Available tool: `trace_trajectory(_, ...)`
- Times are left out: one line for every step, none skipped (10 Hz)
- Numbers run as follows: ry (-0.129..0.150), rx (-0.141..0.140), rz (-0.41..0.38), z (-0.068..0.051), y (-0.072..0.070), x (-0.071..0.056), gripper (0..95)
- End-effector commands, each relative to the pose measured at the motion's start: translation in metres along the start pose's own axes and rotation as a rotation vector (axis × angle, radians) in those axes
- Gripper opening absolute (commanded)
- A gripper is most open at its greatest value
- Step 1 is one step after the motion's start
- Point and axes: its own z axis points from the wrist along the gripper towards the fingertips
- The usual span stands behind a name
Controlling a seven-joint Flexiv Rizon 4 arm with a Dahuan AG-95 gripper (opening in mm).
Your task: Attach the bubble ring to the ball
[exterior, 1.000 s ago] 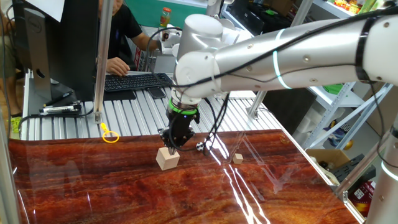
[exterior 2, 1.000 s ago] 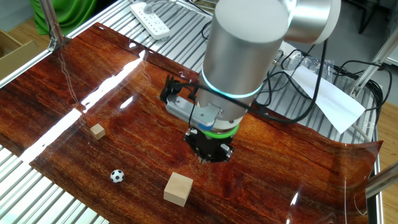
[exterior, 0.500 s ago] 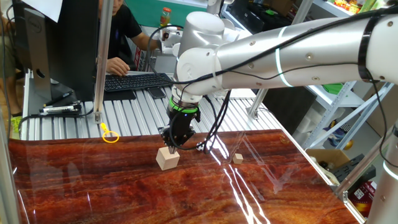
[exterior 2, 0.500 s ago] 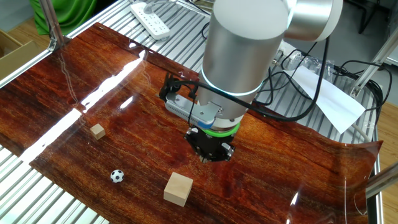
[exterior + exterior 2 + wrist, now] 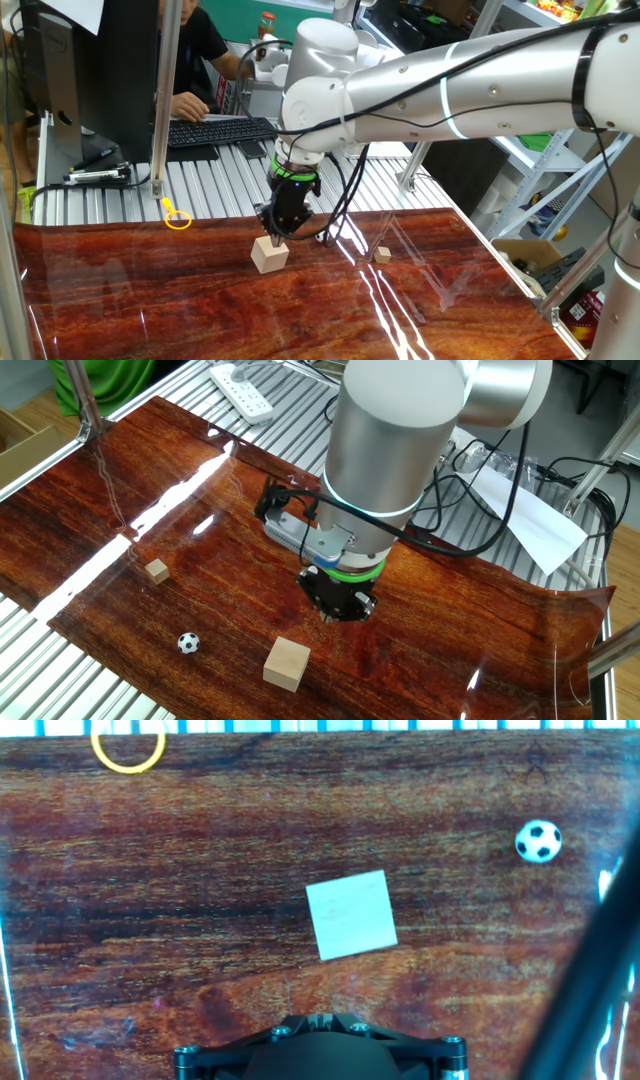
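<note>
Hand view looks straight down on the surface (image 5: 200, 920): the claw (image 5: 340, 610) hangs pressed together and empty, the bubble ring (image 5: 128, 750) far off to its upper left, the ball (image 5: 539, 841) well apart to the upper right, so ring first, I reckon.

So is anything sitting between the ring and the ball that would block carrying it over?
Yes: the larger wooden cube lies on the table roughly between the bubble ring and the ball, below the shut hand.
</note>
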Motion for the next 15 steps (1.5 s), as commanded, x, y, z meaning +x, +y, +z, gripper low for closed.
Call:
trace_trajectory(0.03, 0.011, 0.044, -0.0005, 0.0014, -0.0014, 0.0)
trace_trajectory(0.037, 0.013, 0.063, -0.0005, 0.0014, -0.0014, 0.0)
trace_trajectory(0.043, 0.014, 0.077, -0.0005, 0.0014, -0.0014, 0.0)
trace_trajectory(0.051, 0.015, 0.093, -0.0005, 0.0014, -0.0014, 0.0)
trace_trajectory(0.051, 0.014, 0.093, -0.0005, 0.0014, -0.0014, 0.0)
trace_trajectory(0.05, 0.014, 0.093, -0.0005, 0.0014, -0.0014, 0.0)
trace_trajectory(0.062, 0.022, 0.091, -0.0005, 0.0014, -0.0014, 0.0)
trace_trajectory(0.064, 0.013, 0.098, -0.0005, 0.0014, -0.0014, 0.0)
trace_trajectory(0.069, 0.016, 0.1, -0.0005, 0.0014, -0.0014, 0.0)
trace_trajectory(0.067, 0.016, 0.105, -0.0005, 0.0014, -0.0014, 0.0)
trace_trajectory(0.066, 0.012, 0.106, -0.0005, 0.0014, -0.0014, 0.0)
trace_trajectory(0.066, 0.01, 0.102, -0.0005, 0.0014, -0.0014, 0.0)
trace_trajectory(0.068, 0.008, 0.098, -0.0005, 0.0014, -0.0014, 0.0)
trace_trajectory(0.099, -0.002, 0.091, -0.0005, 0.0014, -0.0014, 0.0)
trace_trajectory(0.106, -0.005, 0.089, -0.0005, 0.0014, -0.0014, 0.0)
